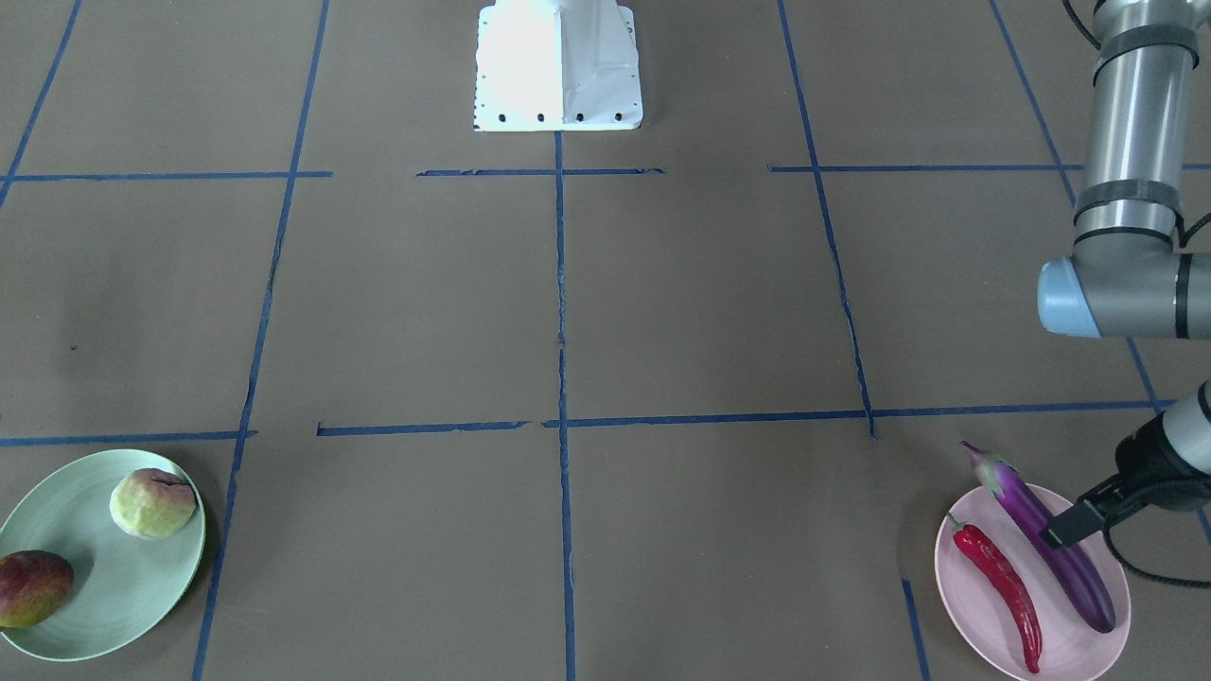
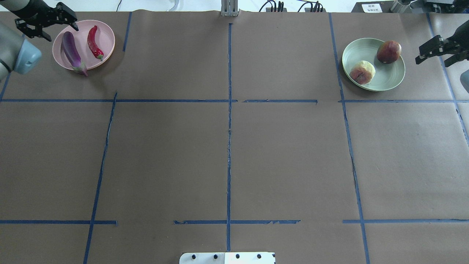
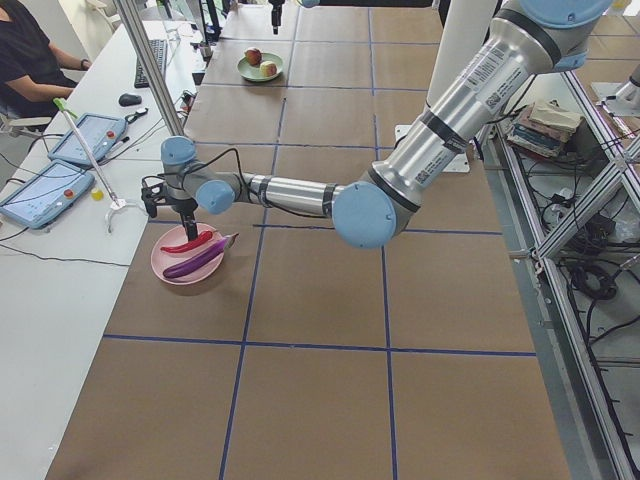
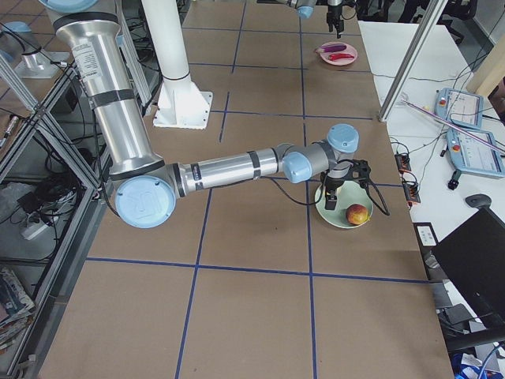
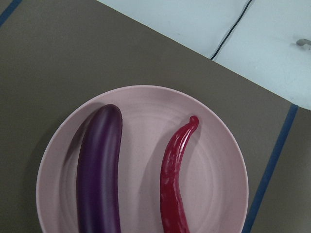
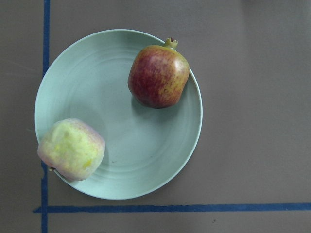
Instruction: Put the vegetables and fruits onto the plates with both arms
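Brown paper gridded with blue tape covers the desk [image 2: 165, 154], which bears two plates. Seen from overhead, on the pink plate [image 2: 108, 36] at 10 o'clock, one eggplant [image 2: 70, 49] and one chili [image 2: 93, 42] lie side by side, caps toward 5 and 6 o'clock. The mint plate [image 2: 388, 75] at 2 o'clock holds two fruits, a dark-red fruit [image 2: 389, 51] and a pale fruit [image 2: 362, 72]. The left jaws and right jaws seem spread, gripping nothing.

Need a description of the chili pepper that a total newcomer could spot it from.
Seen from behind the robot, go to the table's far left corner, where a pale pink plate sits. Two long vegetables lie on it side by side; the chili pepper is the red, thinner, shorter, curved one, right of the purple eggplant.
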`<state>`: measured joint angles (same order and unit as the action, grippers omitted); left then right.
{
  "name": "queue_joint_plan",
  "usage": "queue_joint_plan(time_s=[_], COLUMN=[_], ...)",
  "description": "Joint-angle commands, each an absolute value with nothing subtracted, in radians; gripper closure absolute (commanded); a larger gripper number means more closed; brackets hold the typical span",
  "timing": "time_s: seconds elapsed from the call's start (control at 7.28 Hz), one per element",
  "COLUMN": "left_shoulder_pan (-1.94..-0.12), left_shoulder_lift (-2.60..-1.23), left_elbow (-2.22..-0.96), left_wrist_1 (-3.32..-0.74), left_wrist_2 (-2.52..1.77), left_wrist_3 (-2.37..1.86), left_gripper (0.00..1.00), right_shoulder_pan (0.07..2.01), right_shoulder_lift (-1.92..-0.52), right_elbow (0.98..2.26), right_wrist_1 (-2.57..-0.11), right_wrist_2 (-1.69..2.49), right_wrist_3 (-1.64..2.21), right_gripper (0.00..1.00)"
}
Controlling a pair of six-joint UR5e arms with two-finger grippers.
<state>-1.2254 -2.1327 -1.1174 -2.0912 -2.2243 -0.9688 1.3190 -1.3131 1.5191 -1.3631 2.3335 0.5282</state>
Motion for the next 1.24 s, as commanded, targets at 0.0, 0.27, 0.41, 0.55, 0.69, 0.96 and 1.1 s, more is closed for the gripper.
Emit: queue_joint_plan(time_s=[0.0, 0.27, 0.41, 0.55, 0.69, 0.96, 1.1], left_shoulder_pan=[-1.322, -1.466, -1.529, -1.566, -1.590, -1.589, -1.589], left_shoulder_lift=[-1.955, -1.904, -1.875, -1.853, -1.824, -1.586, -1.544], left_elbow=[-1.270, -1.352, -1.394, -1.457, -1.539, -1.728, -1.794], left_wrist_1=[-2.079, -1.935, -1.787, -1.605, -1.404, -1.328, -1.325], left_wrist_2=[-2.266, -2.351, -2.365, -2.368, -2.367, -2.371, -2.368], left_wrist_3=[-0.538, -0.259, -0.065, 0.104, 0.208, 0.239, 0.226], left_gripper=[0.00, 0.00, 0.00, 0.00, 0.00, 0.00, 0.00], right_shoulder_pan=[1.406, 1.510, 1.552, 1.581, 1.582, 1.580, 1.580], right_shoulder_lift=[-1.393, -1.416, -1.419, -1.458, -1.504, -1.575, -1.581], right_elbow=[1.543, 1.552, 1.555, 1.574, 1.603, 1.678, 1.681], right_wrist_1=[-1.377, -1.495, -1.588, -1.624, -1.621, -1.626, -1.626], right_wrist_2=[2.335, 2.347, 2.356, 2.356, 2.356, 2.355, 2.355], right_wrist_3=[0.400, 0.231, 0.154, 0.064, 0.034, 0.049, 0.049], right_gripper=[0.00, 0.00, 0.00, 0.00, 0.00, 0.00, 0.00])
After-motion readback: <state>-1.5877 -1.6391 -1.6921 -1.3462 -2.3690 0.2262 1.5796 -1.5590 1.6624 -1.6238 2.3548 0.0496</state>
